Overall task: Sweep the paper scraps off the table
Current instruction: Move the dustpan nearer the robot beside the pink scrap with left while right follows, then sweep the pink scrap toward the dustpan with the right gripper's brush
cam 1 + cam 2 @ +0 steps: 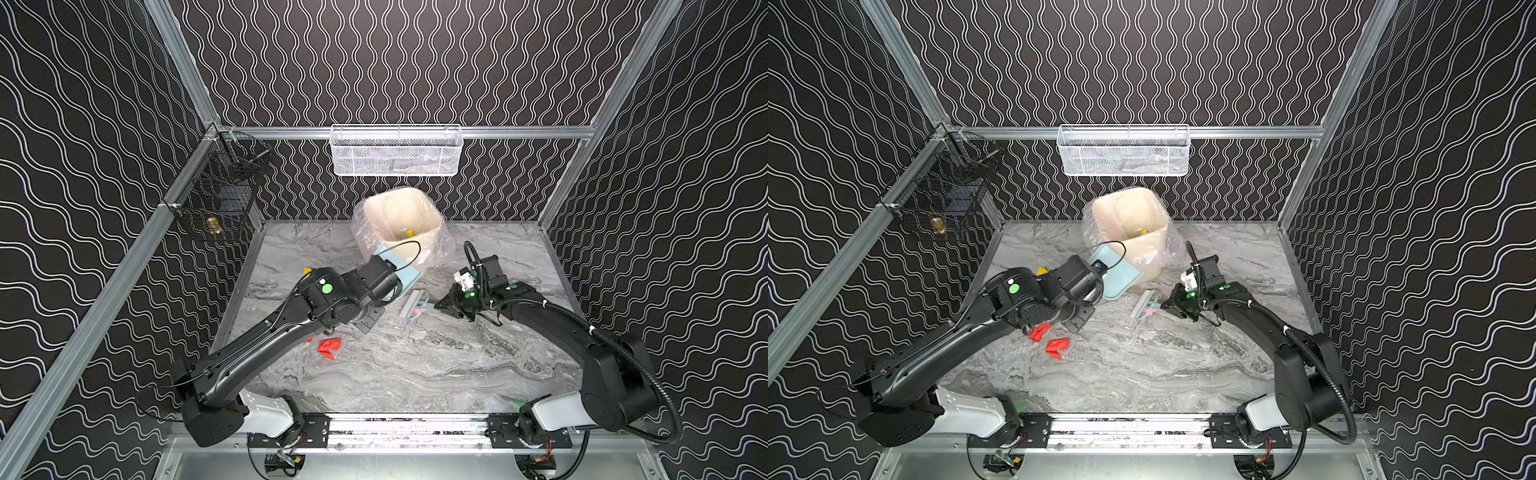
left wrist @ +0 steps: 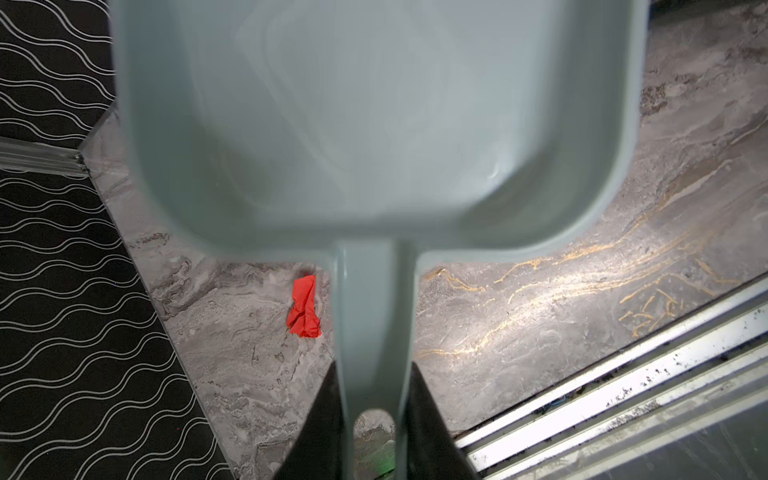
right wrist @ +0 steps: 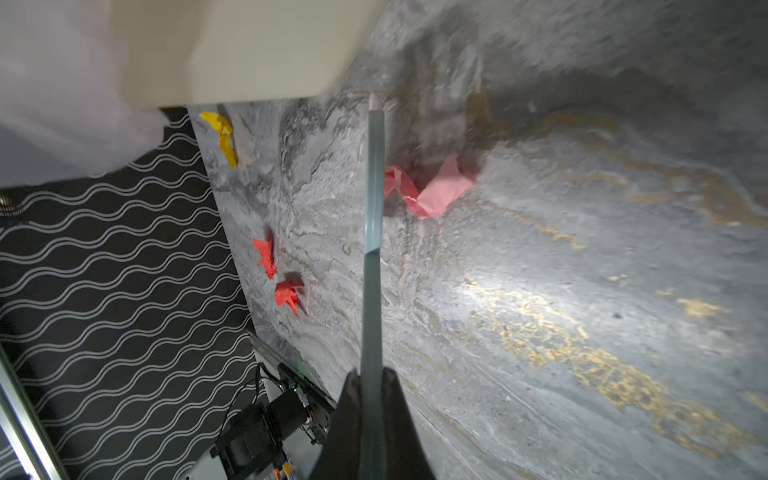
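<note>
At the middle of the bench, just near of the bin, has the brush down beside a pink scrap; grips the thin brush handle in the right fingers, clamped tight; grips the dustpan handle in the left fingers, closed round it, well clear of the bench and seemingly bare inside; best to lower the pan lip flat onto the bench just left of the pink scrap before any stroke, then draw the bristles leftward in one short, low pass, pressing steadily to stop the light paper skipping the lip; afterwards, go for the red scraps at near left and the yellow scrap at far left. From the right wrist, takes in all four loose pieces at once; from the left wrist, only one red scrap, but the pan's inside; in both top views, sets bin, pan and brush in relation and catches a yellow bit inside the bin, unseen from either wrist.
</note>
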You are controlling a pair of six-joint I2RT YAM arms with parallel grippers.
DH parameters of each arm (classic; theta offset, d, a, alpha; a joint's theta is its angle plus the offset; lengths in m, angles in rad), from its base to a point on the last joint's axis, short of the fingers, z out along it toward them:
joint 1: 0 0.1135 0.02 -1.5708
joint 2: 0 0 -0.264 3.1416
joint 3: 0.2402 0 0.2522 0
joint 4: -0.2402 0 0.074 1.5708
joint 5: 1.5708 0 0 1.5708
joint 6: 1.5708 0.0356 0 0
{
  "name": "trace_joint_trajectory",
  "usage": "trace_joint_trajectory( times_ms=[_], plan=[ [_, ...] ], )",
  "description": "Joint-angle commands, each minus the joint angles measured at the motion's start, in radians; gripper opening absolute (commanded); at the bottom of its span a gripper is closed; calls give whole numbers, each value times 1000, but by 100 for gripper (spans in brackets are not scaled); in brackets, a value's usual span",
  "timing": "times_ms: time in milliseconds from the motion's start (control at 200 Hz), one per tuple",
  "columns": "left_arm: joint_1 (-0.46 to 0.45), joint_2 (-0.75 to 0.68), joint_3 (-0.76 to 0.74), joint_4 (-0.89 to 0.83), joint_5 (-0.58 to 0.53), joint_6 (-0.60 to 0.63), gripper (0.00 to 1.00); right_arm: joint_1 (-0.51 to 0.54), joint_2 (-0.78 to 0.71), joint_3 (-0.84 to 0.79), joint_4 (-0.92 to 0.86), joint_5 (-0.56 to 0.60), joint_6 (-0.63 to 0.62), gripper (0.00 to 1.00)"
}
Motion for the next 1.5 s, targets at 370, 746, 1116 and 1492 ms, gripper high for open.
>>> trace_joint_trajectory(
  times_ms=[370, 746, 1116, 1492],
  plan=[
    [-154, 64, -161, 94, 104, -75, 0, -264, -196, -92, -434, -46, -332, 0],
    [-202, 209, -222, 229, 173, 5, 0, -343, -115, 292, -685, 146, -535, 0],
    [-206, 349, -233, 295, 206, 91, 0, -258, 23, 443, -789, 494, -600, 0],
    [-180, 394, -258, 352, 232, 110, 0, -63, 131, 513, -830, 675, -616, 0]
  ],
)
